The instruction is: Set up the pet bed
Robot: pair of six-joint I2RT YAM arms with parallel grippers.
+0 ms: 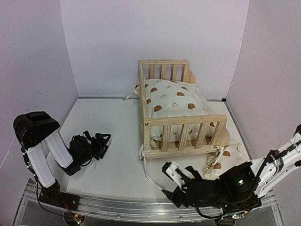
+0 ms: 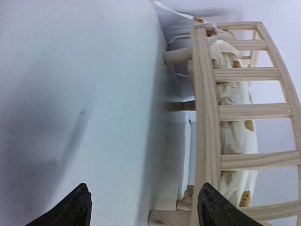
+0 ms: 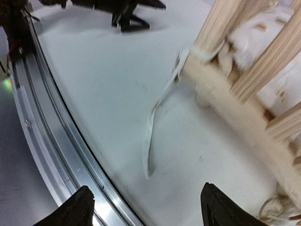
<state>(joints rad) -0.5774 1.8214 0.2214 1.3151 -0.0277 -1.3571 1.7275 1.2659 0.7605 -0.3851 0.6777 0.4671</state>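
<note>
Right gripper [image 3: 146,202] is moving fast, well above the table at the near edge, fingers apart, nothing between them; left gripper [image 2: 143,200] likewise spread and empty, moving just above the table [image 1: 108,122] well left of the bed. Pet bed [image 1: 185,135] stands upright on its feet, right of centre, bear-print cushion [image 1: 174,99] inside, one tie [image 3: 153,127] trailing onto the table. Likely light, stiff pine that slides if nudged. Slats look thin, so grip the top rail or a corner post. Cushion and ties are floppy and could snag.
</note>
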